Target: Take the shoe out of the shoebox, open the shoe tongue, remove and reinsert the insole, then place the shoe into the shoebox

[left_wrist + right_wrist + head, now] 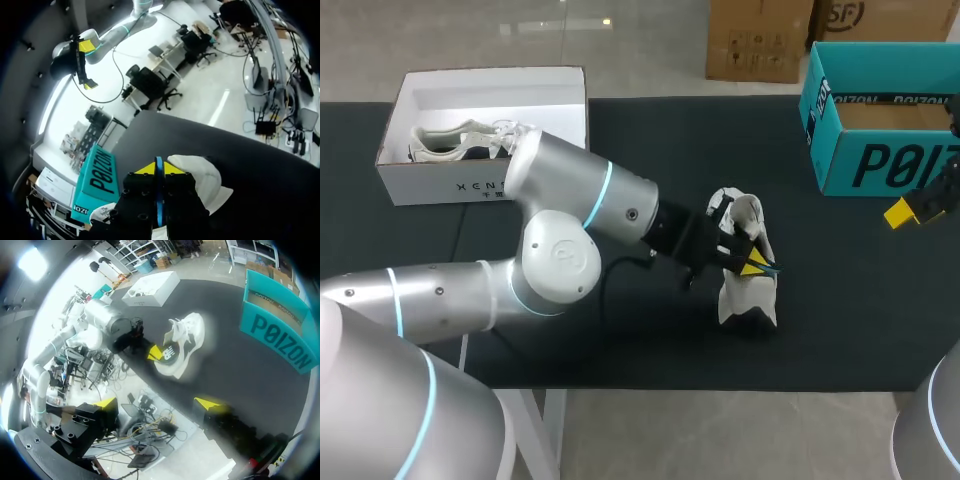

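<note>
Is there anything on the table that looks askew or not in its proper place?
Yes. The white shoe stands upright on its sole, but on the dark table outside the white shoebox, with the left gripper shut at its opening. Nothing looks spilled or damaged.

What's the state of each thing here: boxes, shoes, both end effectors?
white shoebox: open, lid off.
second shoe: lying inside the white shoebox.
teal box: open at the top.
shoe: out of the boxes, on the table.
left end effector: shut on a thin blue strip at the shoe; cannot tell if it is the insole.
right end effector: open, empty, apart from the shoe.
</note>
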Tool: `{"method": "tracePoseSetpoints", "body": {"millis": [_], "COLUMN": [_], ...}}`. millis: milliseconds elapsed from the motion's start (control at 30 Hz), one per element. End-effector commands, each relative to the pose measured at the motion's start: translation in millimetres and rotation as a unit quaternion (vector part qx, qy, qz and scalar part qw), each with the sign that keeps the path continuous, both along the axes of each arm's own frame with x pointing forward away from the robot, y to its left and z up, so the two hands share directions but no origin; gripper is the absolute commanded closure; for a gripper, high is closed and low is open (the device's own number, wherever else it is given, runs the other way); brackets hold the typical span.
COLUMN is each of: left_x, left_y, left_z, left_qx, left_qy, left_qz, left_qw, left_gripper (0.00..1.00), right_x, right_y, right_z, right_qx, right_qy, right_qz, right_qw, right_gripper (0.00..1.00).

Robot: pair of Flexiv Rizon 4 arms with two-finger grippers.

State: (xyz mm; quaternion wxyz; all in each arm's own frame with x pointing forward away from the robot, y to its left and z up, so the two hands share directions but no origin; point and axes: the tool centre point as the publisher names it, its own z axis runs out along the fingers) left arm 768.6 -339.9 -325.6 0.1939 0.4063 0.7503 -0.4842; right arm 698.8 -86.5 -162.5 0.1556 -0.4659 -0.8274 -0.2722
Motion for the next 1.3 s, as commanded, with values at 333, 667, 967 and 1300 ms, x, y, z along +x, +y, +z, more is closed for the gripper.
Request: {"method": "tracePoseSetpoints", "body": {"millis": [333, 667, 967, 1300], "left_x": [27.3, 37.5, 22.2, 22.8], "left_y": [5, 1, 6, 16], "left_z": [-19, -28, -12, 27], "left_qx": [0.007, 0.019, 0.007, 0.006], "left_qy": [-0.008, -0.005, 0.002, -0.002], "left_qz": [0.006, -0.003, -0.006, -0.026], "left_qw": [1.000, 1.000, 1.000, 1.000], "left_gripper": [1.00, 1.00, 0.00, 0.00], "right_x": [0.1, 0.1, 0.1, 0.1], "right_y": [0, 0, 0, 0], "right_z": [0, 0, 0, 0], "right_qx": [-0.001, -0.001, -0.001, -0.001], "right_qy": [0.001, 0.001, 0.001, 0.001], "right_qz": [0.000, 0.000, 0.000, 0.000], "right_qw": [1.000, 1.000, 1.000, 1.000], "right_gripper": [0.00, 0.00, 0.00, 0.00]}}
